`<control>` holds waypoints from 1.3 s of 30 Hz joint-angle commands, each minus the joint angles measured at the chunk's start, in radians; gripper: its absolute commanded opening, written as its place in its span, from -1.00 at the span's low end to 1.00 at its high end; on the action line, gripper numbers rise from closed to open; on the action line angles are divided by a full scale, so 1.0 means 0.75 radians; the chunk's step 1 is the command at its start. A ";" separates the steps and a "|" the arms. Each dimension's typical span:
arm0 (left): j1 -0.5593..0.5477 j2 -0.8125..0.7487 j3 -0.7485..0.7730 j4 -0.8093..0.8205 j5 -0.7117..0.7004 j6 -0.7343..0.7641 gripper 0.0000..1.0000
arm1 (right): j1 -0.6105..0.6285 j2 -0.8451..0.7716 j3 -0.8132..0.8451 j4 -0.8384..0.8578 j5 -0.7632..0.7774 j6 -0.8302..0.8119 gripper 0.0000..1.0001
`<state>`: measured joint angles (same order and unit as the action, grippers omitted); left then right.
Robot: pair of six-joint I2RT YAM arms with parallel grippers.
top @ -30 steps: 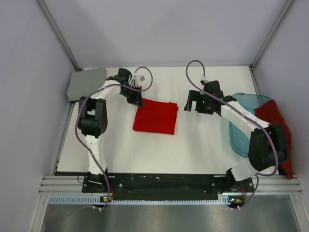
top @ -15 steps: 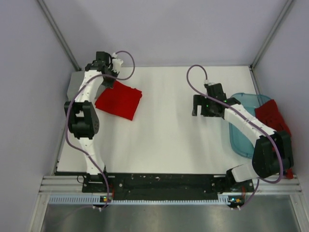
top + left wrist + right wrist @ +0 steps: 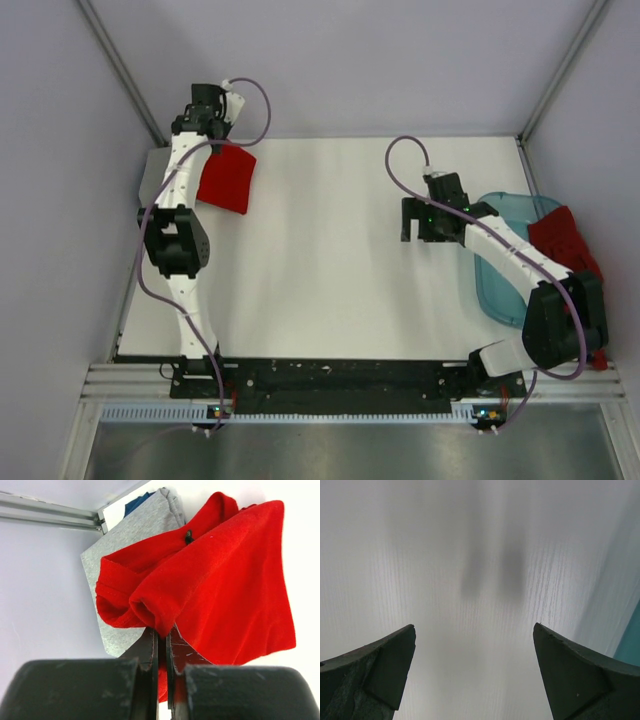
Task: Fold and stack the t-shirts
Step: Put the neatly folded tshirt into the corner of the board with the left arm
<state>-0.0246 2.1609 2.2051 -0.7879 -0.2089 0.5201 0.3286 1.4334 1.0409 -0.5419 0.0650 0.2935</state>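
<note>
The bright red t-shirt (image 3: 220, 580) is soft, limp and light. It hangs bunched from the left gripper (image 3: 161, 635), which is clamped on a folded edge, above the folded light grey t-shirt (image 3: 135, 530) at the far-left corner of the table (image 3: 330, 280). Grip thick folded edges, since loose layers will likely slump. The right gripper (image 3: 475, 645) is spread wide and holds nothing. The darker red t-shirt (image 3: 570, 235) drapes over the blue tub (image 3: 490, 290) — well apart, so no obstruction is apparent.

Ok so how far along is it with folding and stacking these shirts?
Done: the grey shirt lies folded in the far left corner, and the bright red shirt looks folded too. In hand: the left gripper is shut on it, holding it up next to the grey one. Left: the dark red shirt lies bunched by the tub; the right gripper is open and empty.
</note>
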 commanded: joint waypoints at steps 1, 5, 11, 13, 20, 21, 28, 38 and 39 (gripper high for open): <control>0.023 0.009 0.077 0.165 -0.102 0.018 -1.00 | -0.007 -0.068 -0.001 -0.004 0.046 -0.029 0.97; 0.025 -0.024 0.095 0.283 -0.137 0.037 -1.00 | -0.007 -0.081 -0.013 -0.008 0.063 -0.033 0.98; 0.059 -0.052 0.101 0.345 -0.159 0.071 -1.00 | -0.009 -0.079 -0.022 -0.010 0.073 -0.038 0.97; 0.072 -0.050 0.105 0.353 -0.163 0.078 -1.00 | -0.007 -0.079 -0.024 -0.012 0.077 -0.046 0.98; 0.113 -0.087 0.105 0.382 -0.165 0.100 -1.00 | -0.007 -0.072 -0.022 -0.016 0.089 -0.064 0.97; 0.117 -0.091 0.107 0.396 -0.171 0.114 -1.00 | -0.007 -0.070 -0.020 -0.016 0.091 -0.064 0.97; 0.145 -0.085 0.107 0.423 -0.182 0.159 -1.00 | -0.007 -0.058 -0.015 -0.016 0.095 -0.076 0.97; 0.245 0.046 0.146 0.470 -0.212 0.198 -1.00 | -0.009 -0.056 -0.013 -0.022 0.099 -0.091 0.97; 0.252 0.058 0.146 0.478 -0.216 0.202 -1.00 | -0.009 -0.054 -0.013 -0.022 0.101 -0.093 0.97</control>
<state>0.1284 2.1860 2.2570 -0.5419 -0.3244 0.6437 0.3286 1.4109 1.0206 -0.5694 0.1162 0.2356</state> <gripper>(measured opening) 0.036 0.987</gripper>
